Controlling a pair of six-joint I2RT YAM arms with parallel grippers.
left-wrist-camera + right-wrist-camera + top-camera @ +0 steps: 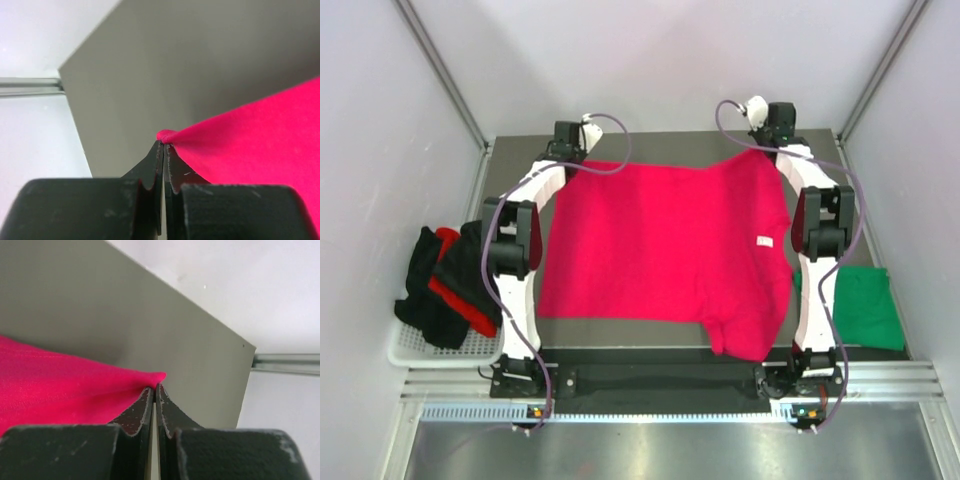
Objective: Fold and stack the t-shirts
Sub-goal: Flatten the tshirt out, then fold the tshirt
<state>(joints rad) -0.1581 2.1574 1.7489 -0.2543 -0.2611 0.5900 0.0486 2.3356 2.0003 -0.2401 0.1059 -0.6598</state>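
A green t-shirt [868, 308] is lying by the right arm [817, 275], partly hidden; black and red t-shirts [445, 285] are lying heaped on a tray [408, 352], left; the pink t-shirt [660, 245] is lying spread over the surface [620, 333], its white tag [761, 241] unreadable; farthest, the left gripper [164, 147] and right gripper [154, 389] are each pinching its corner.
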